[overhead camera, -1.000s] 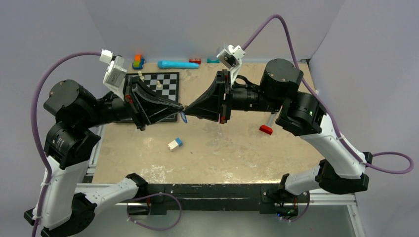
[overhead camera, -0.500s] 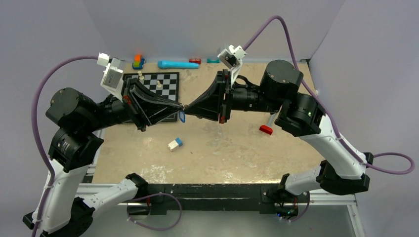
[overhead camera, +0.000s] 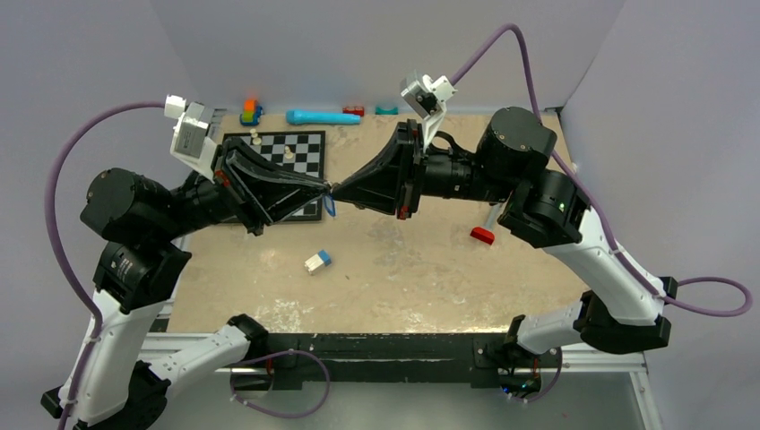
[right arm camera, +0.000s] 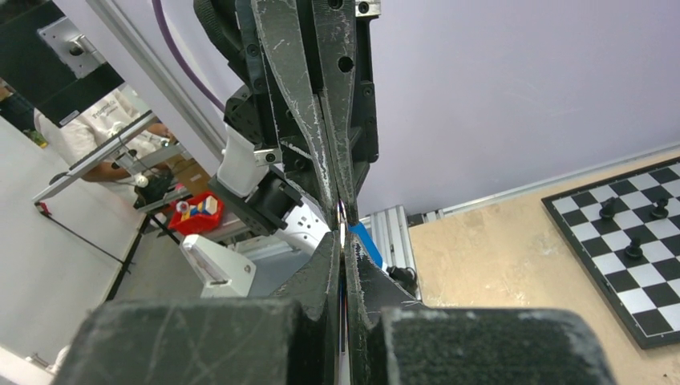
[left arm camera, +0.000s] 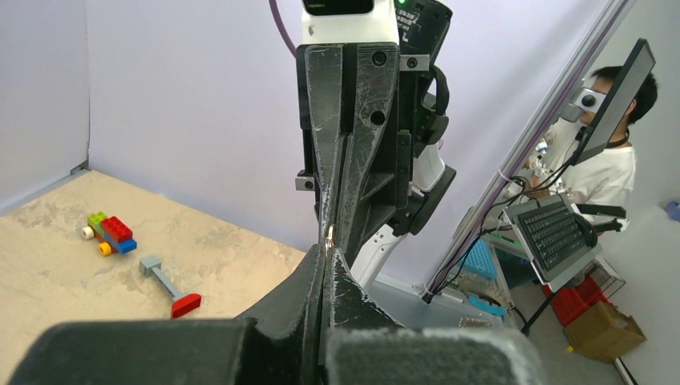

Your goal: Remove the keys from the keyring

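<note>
Nearest the arm bases, a white-and-blue block [overhead camera: 317, 261] lies on the bench [overhead camera: 403, 278], with a red-tipped tool [overhead camera: 484, 234] off to its right. Above and beyond them the 2 claws meet tip to tip in the air. The left claw [overhead camera: 326, 188] and the right claw [overhead camera: 334, 190] both have their jaws fully closed. A sliver of pale metal [right arm camera: 341, 215] shows where they meet; whether it is ring or silver key, and which claw grips it, I cannot tell. The blue-headed key [overhead camera: 329, 208] hangs just beneath the tips, clear of the bench. Farther back lies a chessboard [overhead camera: 300, 148].
</note>
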Available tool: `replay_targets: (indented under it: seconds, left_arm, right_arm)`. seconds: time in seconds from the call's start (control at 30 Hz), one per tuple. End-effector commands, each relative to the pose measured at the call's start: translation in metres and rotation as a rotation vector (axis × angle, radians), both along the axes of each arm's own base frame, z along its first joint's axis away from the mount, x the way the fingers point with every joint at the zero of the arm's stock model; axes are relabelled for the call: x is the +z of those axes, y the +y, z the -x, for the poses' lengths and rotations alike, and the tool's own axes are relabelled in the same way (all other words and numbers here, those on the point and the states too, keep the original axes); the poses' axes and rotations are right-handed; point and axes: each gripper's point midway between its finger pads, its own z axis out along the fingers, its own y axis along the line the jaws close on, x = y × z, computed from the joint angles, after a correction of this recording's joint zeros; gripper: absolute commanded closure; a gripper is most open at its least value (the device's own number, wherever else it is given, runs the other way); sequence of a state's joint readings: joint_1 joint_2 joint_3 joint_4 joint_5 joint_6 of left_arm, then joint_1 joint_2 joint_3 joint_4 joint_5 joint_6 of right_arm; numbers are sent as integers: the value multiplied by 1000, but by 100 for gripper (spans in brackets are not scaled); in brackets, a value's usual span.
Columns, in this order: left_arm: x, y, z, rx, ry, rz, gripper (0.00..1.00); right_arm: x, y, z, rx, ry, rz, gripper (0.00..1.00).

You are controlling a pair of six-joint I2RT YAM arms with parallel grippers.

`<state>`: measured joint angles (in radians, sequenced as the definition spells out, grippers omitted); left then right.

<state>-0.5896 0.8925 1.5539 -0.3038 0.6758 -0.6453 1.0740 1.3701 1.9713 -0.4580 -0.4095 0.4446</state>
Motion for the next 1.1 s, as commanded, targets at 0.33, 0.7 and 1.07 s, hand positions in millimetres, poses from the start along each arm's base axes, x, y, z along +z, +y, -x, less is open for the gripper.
replay_targets:
  seconds: [0.33, 0.7, 1.07]
  left_arm:
    - [-2, -1, -5, 11, 18, 29, 58]
    - [-2, 8, 16, -21, -70, -191, 27]
    - [-13, -5, 14, -163, -82, -348, 56]
  right_arm:
    - [27, -4, 3, 0, -38, -102, 100]
    - [-4, -17, 6, -18, -18, -2, 100]
    - [-12, -23, 9, -14, -27, 76, 100]
